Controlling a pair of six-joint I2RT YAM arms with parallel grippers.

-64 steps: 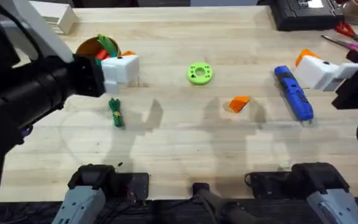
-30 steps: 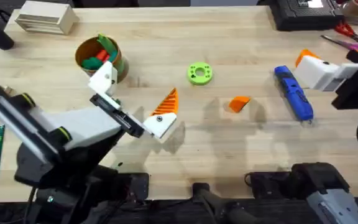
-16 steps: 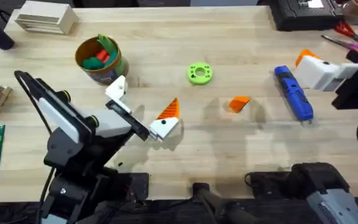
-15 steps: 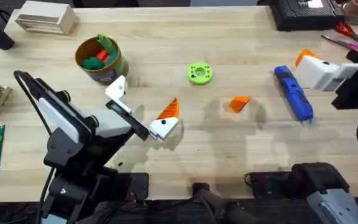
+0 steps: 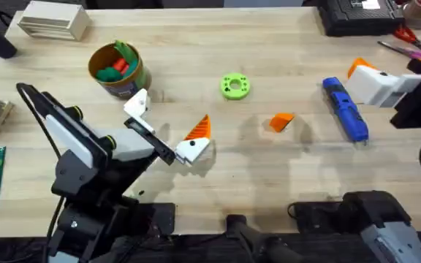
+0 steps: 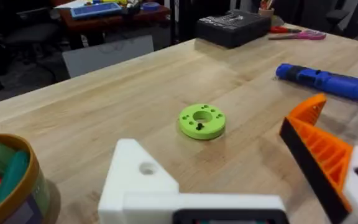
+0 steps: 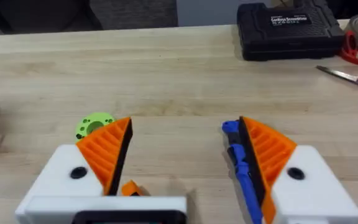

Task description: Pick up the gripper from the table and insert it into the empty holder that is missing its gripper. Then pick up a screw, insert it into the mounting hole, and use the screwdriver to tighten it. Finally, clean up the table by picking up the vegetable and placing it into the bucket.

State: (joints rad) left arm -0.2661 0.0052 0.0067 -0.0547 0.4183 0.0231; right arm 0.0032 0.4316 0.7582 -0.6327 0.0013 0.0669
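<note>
one loose gripper (image 5: 281,121), one screwdriver (image 5: 345,109), one bucket (image 5: 115,69)

Beyond the white left gripper (image 5: 165,130) with one orange ribbed pad lie a lime-green screw holder (image 5: 234,86) disc, orange gripper (image 5: 281,121), bright blue screwdriver (image 5: 344,109) and tan-orange bucket (image 5: 115,69).

**Table layout, left to right**

The bucket (image 5: 115,69) stands at the far left of the table (image 5: 269,183), with a box (image 5: 53,20) behind it at the back corner. The left gripper (image 5: 165,126) sits in front of the bucket, toward the middle. The green screw holder lies at centre, behind the loose gripper (image 5: 281,121). The screwdriver (image 5: 344,108) lies right of both, just beside the right gripper (image 5: 368,79). A case (image 5: 360,14) and scissors (image 5: 408,42) lie at the back right.
</note>
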